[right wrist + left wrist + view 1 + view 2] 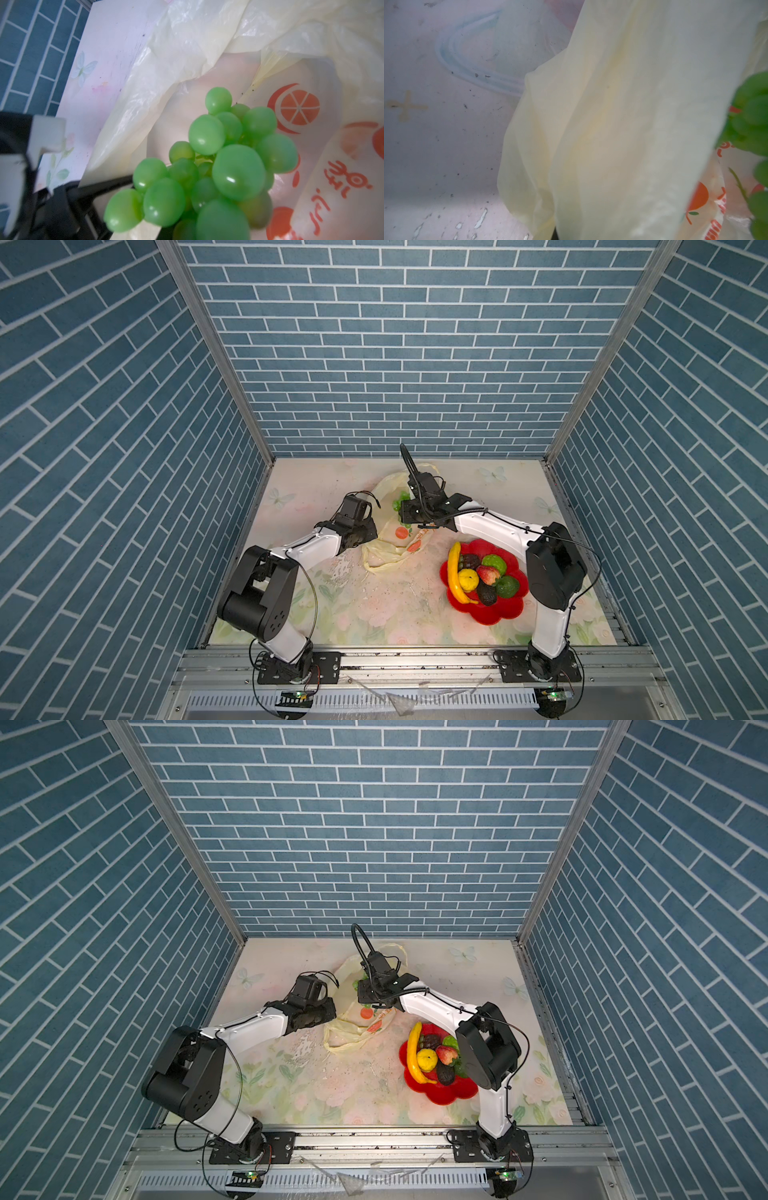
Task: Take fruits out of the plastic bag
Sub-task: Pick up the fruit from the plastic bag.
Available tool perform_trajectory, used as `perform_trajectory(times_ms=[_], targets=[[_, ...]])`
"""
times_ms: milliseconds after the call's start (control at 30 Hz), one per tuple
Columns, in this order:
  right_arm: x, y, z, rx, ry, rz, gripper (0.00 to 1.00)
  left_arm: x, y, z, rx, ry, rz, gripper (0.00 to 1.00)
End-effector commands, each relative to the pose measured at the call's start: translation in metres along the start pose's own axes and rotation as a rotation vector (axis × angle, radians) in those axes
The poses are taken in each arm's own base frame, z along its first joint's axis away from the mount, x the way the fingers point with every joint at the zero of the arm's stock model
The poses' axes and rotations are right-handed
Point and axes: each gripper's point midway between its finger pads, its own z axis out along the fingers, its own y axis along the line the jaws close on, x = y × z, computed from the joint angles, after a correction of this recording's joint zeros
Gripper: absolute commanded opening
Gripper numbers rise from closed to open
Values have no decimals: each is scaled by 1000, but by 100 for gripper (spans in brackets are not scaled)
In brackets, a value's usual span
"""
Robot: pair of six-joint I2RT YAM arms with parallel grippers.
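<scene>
**A:** Pale-yellow film of the bag (pixel 612 124) runs up from the left gripper (pixel 371 537). Jaws together, pinching the bag's left edge.

**B:** Right gripper (pixel 404 509)?

**A:** Over the bag's far half, up against the grapes (pixel 218 166). Its jaws are partly hidden behind the bunch (the wrist view is green in the lower middle). Gripping or not: gripping.

**B:** Where do the grapes sit?

**A:** At the open bag mouth, with the printed inside below them, mid-table.

**B:** Room?

**A:** The bag lies clear of every table edge. Open mat (pixel 374 605) in front. Plate (pixel 498 614) of fruit (pixel 467 578) near right, apart from the bag.

**B:** How does the bag lie?

**A:** Long axis near-to-far, slightly slanted. Handles (pixel 430 467) point toward the back wall (pixel 395 364).
</scene>
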Motion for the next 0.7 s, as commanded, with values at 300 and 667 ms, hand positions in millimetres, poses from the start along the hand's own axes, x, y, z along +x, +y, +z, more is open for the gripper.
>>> perform_trajectory(times_ms=[300,667], targets=[[44,-6,-108,-59,58,-68,18,-2,8,6,-24,2,0,10],[94,-40,-176,20,116,-51,17,-1,14,5,-48,2,9,10]])
